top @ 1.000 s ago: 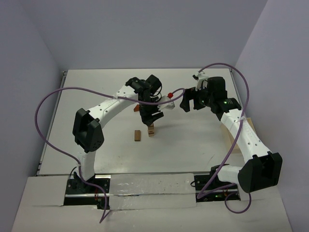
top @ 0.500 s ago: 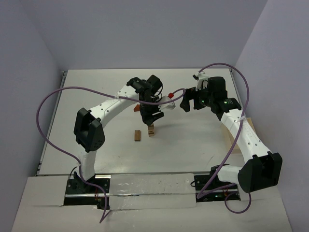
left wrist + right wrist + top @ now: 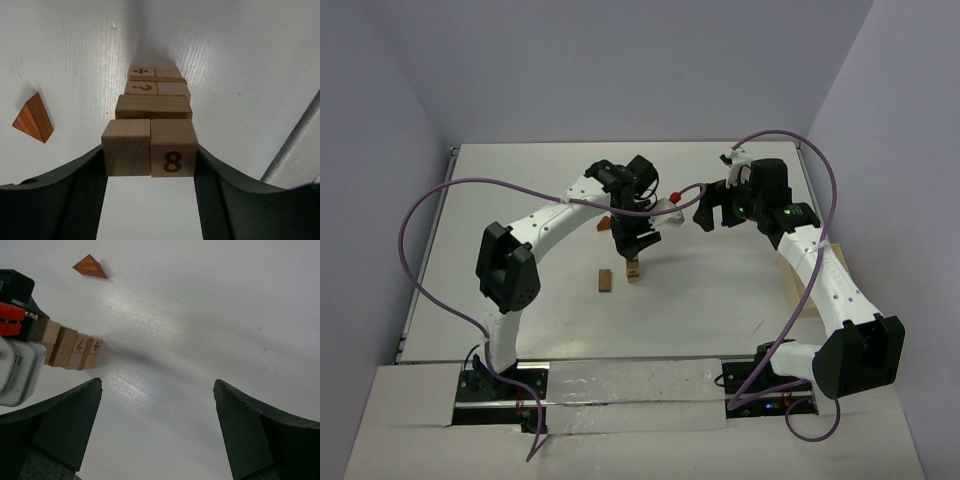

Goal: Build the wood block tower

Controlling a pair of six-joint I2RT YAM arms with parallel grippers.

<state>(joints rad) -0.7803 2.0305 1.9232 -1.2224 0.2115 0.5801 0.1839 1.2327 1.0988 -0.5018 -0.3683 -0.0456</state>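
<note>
Pinches the top cubes (image 3: 127, 147) of the tower (image 3: 152, 107) with the left gripper (image 3: 149, 170). Holds the right gripper (image 3: 157, 430) spread wide near the tower. Has a brown wedge (image 3: 34, 117) lying beside it.

Bright, even light — soft shadows
The white table (image 3: 240, 60) gleams with mild glare in the left wrist view; the wood block tower (image 3: 150, 107) throws a faint shadow, and the dark fingers (image 3: 50, 200) look soft.

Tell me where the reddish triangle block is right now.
The triangle block lies on the table just left of the block tower, apart from it, in the overhead view.
</note>
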